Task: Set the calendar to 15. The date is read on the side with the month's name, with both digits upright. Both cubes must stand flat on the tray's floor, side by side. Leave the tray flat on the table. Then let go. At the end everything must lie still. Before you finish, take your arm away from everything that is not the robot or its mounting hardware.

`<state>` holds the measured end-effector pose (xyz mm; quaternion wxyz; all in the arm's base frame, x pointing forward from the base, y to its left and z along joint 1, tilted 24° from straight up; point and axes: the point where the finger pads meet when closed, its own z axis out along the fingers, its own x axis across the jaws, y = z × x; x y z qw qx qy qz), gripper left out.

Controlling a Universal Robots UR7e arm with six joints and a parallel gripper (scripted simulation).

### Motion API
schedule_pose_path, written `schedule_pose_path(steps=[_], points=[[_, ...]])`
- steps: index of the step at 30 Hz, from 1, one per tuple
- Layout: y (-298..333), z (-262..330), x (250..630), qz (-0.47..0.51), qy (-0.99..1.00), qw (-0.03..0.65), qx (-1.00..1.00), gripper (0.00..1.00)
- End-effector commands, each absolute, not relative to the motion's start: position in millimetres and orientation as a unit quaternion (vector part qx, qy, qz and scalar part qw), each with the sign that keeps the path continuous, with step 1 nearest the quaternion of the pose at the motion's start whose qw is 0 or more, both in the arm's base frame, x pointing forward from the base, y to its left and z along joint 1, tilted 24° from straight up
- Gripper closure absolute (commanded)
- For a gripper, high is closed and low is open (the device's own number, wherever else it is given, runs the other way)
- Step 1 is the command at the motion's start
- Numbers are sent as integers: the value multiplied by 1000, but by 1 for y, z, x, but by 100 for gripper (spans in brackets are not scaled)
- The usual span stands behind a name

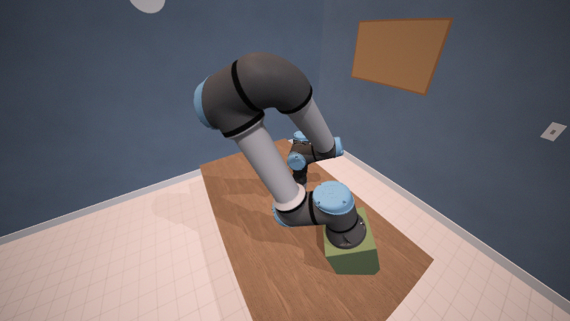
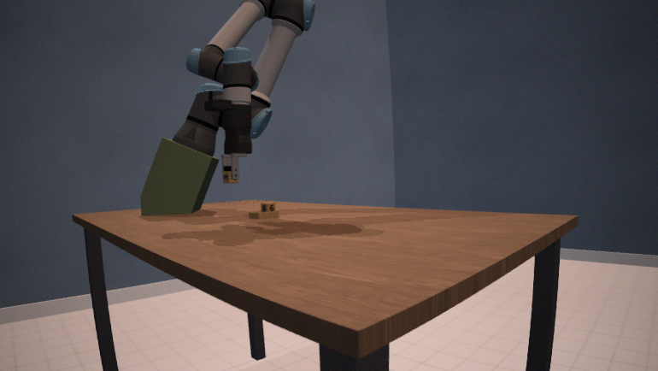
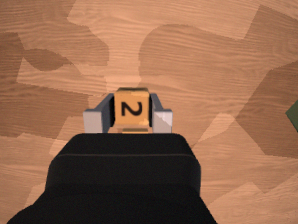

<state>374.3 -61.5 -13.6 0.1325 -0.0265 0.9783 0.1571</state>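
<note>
- Exterior view, left of centre: a green block [image 2: 177,179] stands on the far left part of the counter [image 2: 368,276] and carries the arm [image 2: 272,50], which bends down from the top of the frame.
- Just right of the block, the tool [image 2: 231,177] hangs in the air, pointing down, well above the counter.
- The tool is gripped on a cube [image 2: 230,176]; the cube sits between the two fingers at their tips.
- Wrist view, centre: the cube [image 3: 132,110] shows an orange face with a dark "2", a grey finger [image 3: 100,115] on its left and another on its right, both touching it.
- Exterior view, right of the tool and lower: a tray [image 2: 263,214] lies flat on the counter, near the middle of the frame.
- A second cube [image 2: 267,208] stands in the tray; dark digits show on its face, too small to read surely.
- Top view: the arm hides both cubes and part of the tool.
</note>
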Motion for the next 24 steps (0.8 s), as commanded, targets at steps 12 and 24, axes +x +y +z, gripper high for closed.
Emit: schedule_pose_path(steps=[12,24], points=[[-56,-10,374,157,978,133,-26,43],[20,24,364,158,978,133,-23,43]])
